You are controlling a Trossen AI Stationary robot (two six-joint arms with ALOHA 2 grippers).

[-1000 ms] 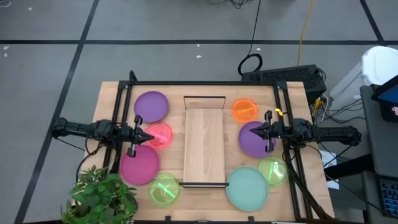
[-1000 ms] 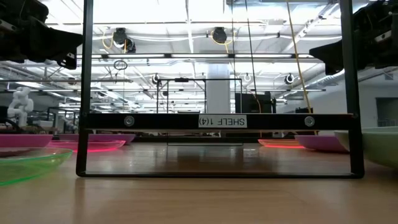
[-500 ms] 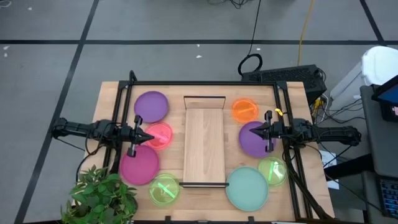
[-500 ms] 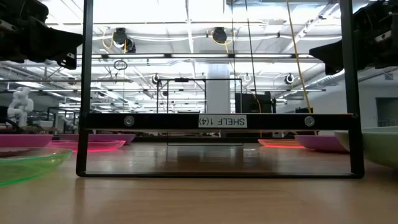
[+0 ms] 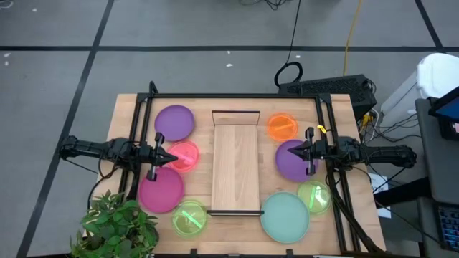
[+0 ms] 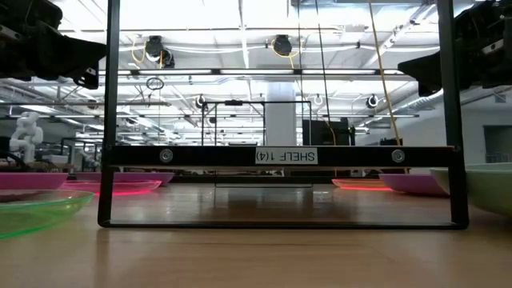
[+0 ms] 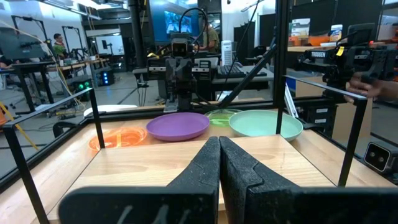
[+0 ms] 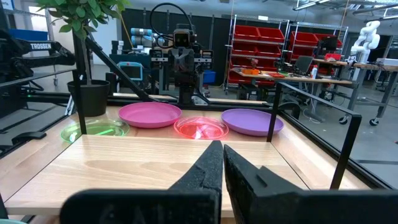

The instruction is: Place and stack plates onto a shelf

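Observation:
The shelf (image 5: 235,163) is a long light-wood board in the middle of the table. On its left lie a purple plate (image 5: 175,122), a pink-red plate (image 5: 183,155), a magenta plate (image 5: 161,190) and a neon green plate (image 5: 189,217). On its right lie an orange plate (image 5: 282,127), a purple plate (image 5: 295,160), a neon green plate (image 5: 314,196) and a pale teal plate (image 5: 285,216). My left gripper (image 5: 175,159) hovers shut over the pink-red plate. My right gripper (image 5: 292,151) hovers shut over the right purple plate. Both point at the shelf.
A black metal frame (image 6: 280,156) labelled as a shelf stands around the board, with thin uprights (image 7: 352,130) at its corners. A potted plant (image 5: 118,226) sits at the table's near left corner. The board's top (image 8: 168,158) is bare between the two grippers.

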